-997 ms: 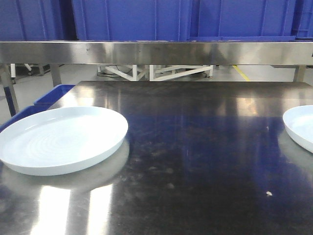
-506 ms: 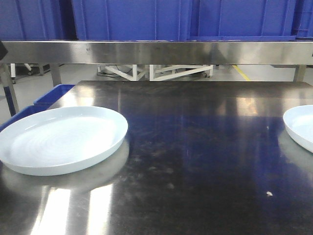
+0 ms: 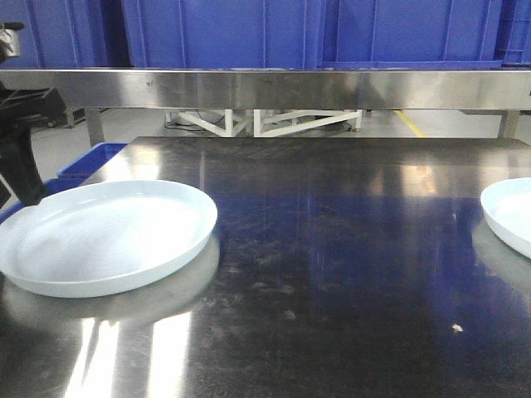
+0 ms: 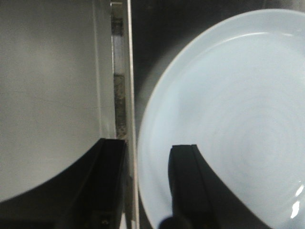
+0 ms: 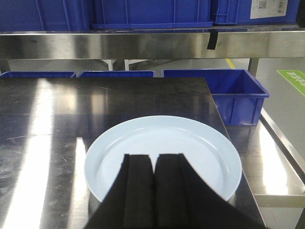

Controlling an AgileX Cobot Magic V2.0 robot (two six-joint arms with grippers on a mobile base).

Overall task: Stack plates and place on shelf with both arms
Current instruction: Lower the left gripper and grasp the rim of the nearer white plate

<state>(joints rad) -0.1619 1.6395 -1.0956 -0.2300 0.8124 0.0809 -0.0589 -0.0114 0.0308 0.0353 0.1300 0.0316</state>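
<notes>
Stiff plate (image 4: 228, 105), prob. slick & brittle, is best pinched at rim straddled by half-open L hand (image 4: 147, 148); R hand (image 5: 153, 158) closed.

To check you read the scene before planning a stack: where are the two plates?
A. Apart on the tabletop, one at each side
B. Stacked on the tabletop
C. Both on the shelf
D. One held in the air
A: the left plate and the right plate lie apart on the tabletop, bare steel between them.
</notes>
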